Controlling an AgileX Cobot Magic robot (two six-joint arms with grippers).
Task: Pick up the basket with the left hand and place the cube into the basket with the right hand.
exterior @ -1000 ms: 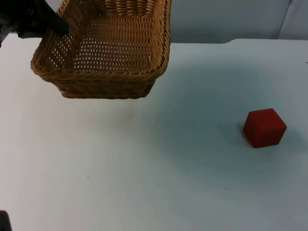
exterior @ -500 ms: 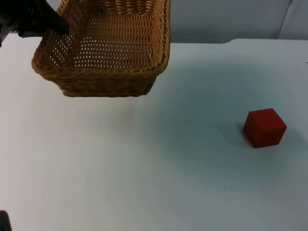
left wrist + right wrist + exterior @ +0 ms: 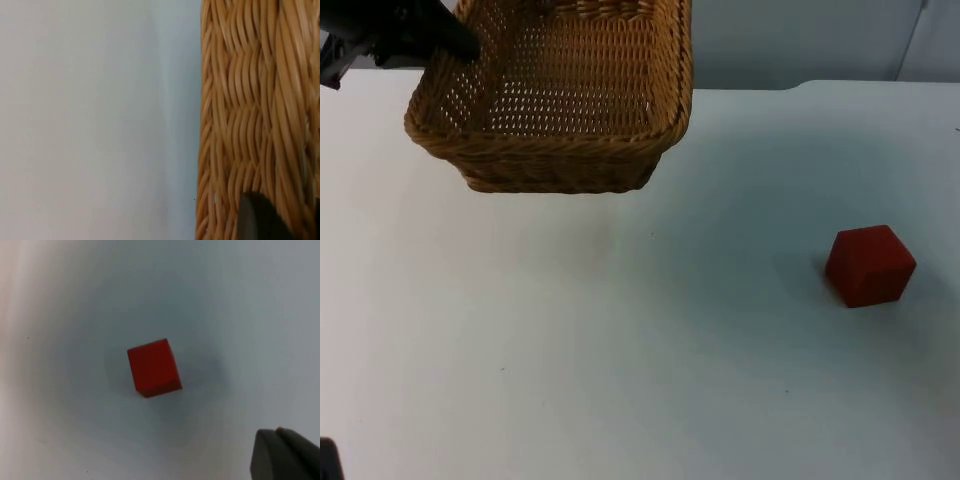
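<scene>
Your left gripper [image 3: 455, 45] is clamped on the basket [image 3: 560, 110], far left (lifted, judging by its shadow). The cube [image 3: 869, 264] sits untouched at right; right gripper: closed.

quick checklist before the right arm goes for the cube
1. Basket held by the left gripper at its rim: ok.
2. Basket off the table: ok, a shadow lies beneath it.
3. Basket empty: ok.
4. Cube free on the table, apart from the basket: ok.
5. Right gripper above the cube: not yet, still off to the side.
6. Right gripper open: no, closed.
</scene>
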